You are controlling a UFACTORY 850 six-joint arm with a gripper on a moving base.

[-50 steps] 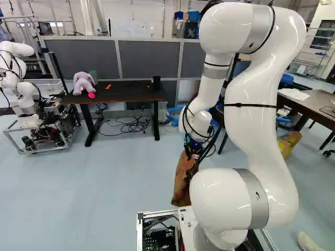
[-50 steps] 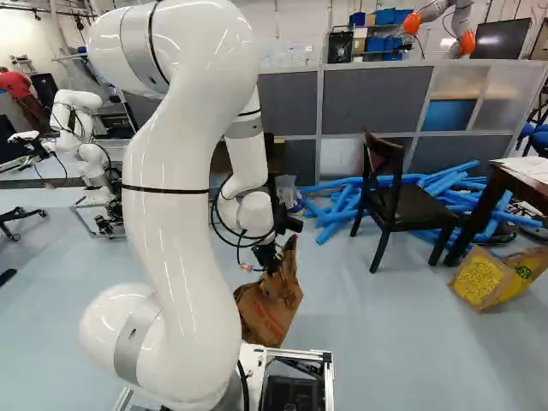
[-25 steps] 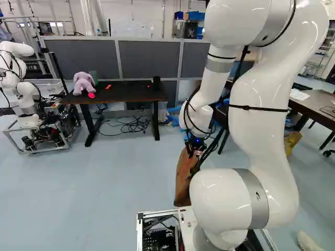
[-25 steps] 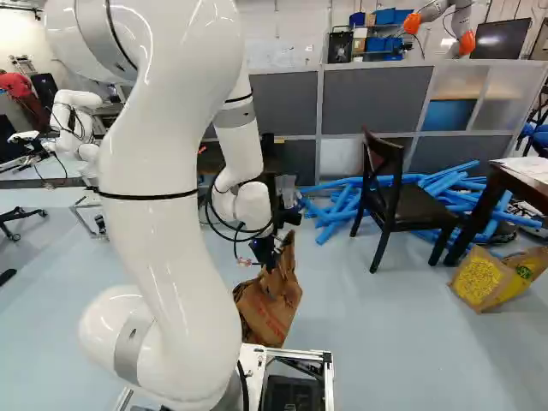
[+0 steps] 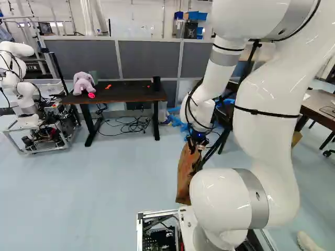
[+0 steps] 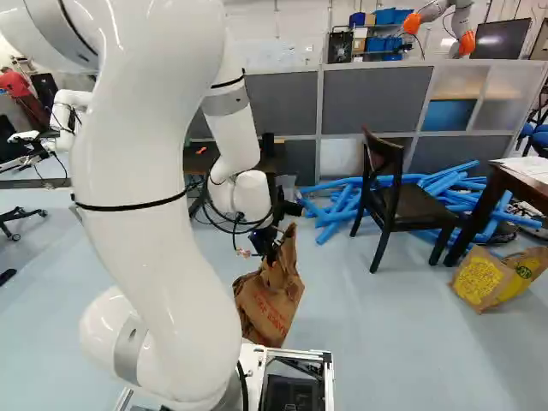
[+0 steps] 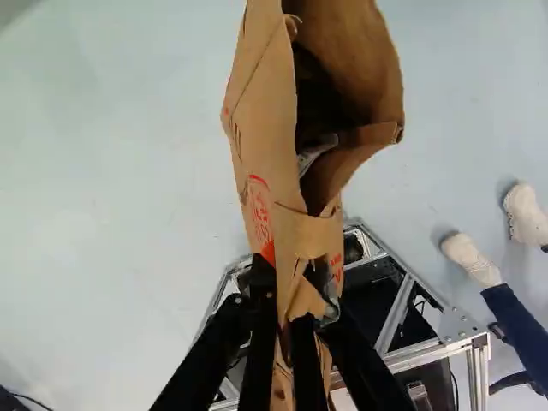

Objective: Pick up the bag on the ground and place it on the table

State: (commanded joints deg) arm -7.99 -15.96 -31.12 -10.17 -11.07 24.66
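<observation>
In the right base view the black gripper (image 6: 267,247) points down at the top of the brown paper bag (image 6: 269,300), which hangs from it just ahead of the base. The left base view shows the bag (image 5: 186,175) partly hidden behind the arm. In the wrist view the gripper (image 7: 294,330) is shut on the crumpled paper at the edge of the bag (image 7: 261,145), whose mouth gapes ahead of the fingers. A dark table (image 5: 123,93) stands against the partition, with a pink plush toy (image 5: 84,82) on it.
Another robot (image 5: 26,94) stands left of the table. Cables (image 5: 128,124) lie under the table. A dark chair (image 6: 394,188), blue foam tubes (image 6: 342,205) and a yellow-printed bag (image 6: 497,278) are to the right. A person's feet (image 7: 473,257) show beside the base frame in the wrist view.
The arm's upper links have swung, rightward in the left base view and leftward in the right base view. The gripper and held bag have risen slightly. The base has not moved.
</observation>
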